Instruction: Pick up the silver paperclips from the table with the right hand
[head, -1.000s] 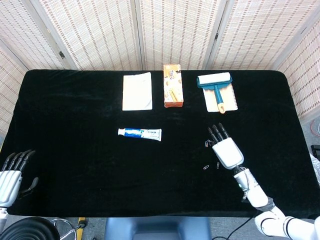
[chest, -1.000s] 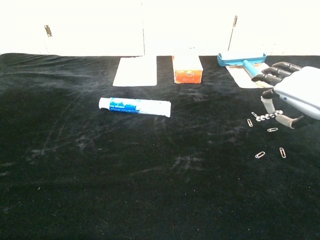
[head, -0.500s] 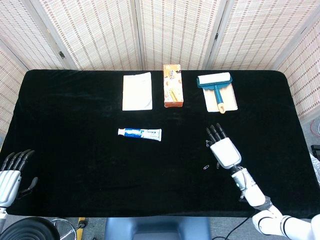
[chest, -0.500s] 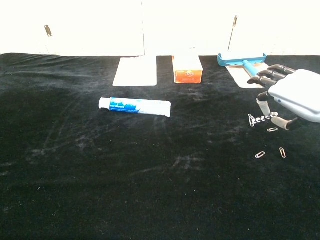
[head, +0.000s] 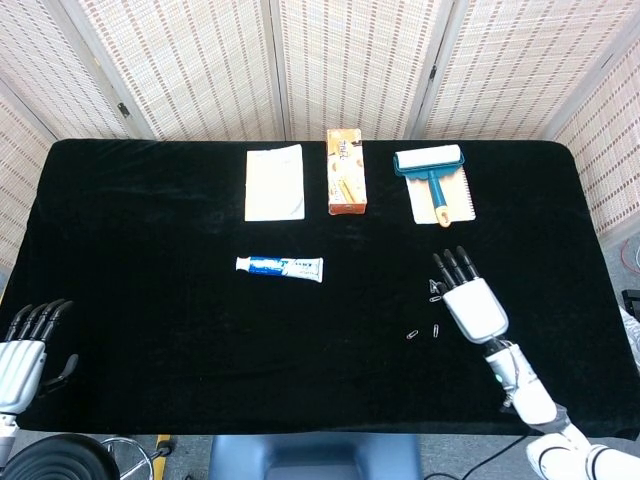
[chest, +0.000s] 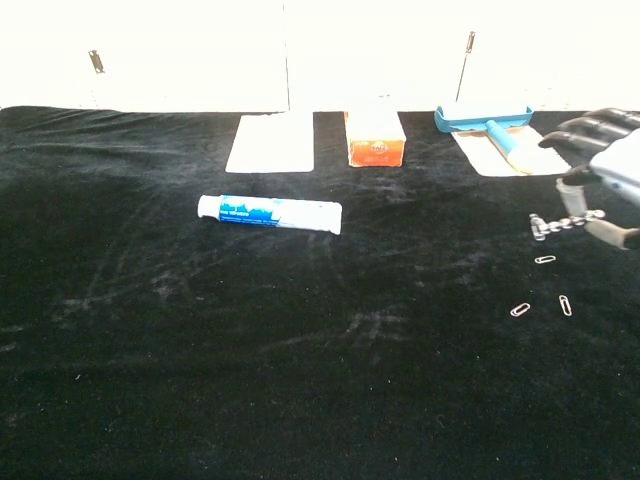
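Observation:
My right hand (head: 472, 303) hovers over the right part of the black table (head: 150, 250), fingers pointing away from me. In the chest view the right hand (chest: 610, 160) sits at the right edge, pinching a short string of silver balls, with paperclips (chest: 555, 224) stuck to its end, between thumb and a finger. In the head view the held paperclips (head: 433, 291) show just left of the fingers. Three loose clips lie on the cloth below: one (chest: 545, 259) near the thumb, two more (chest: 520, 310) (chest: 566, 305) nearer me. My left hand (head: 25, 345) hangs off the front left corner, fingers apart, empty.
A blue and white toothpaste tube (head: 280, 267) lies mid-table. Along the far edge sit a white booklet (head: 274, 182), an orange box (head: 346, 172) and a teal lint roller (head: 430, 165) on a white pad.
My right hand has shifted to the right and slightly toward me, carrying the string of silver balls with it. The clip that lay left of the hand is gone from that spot. The left hand is still.

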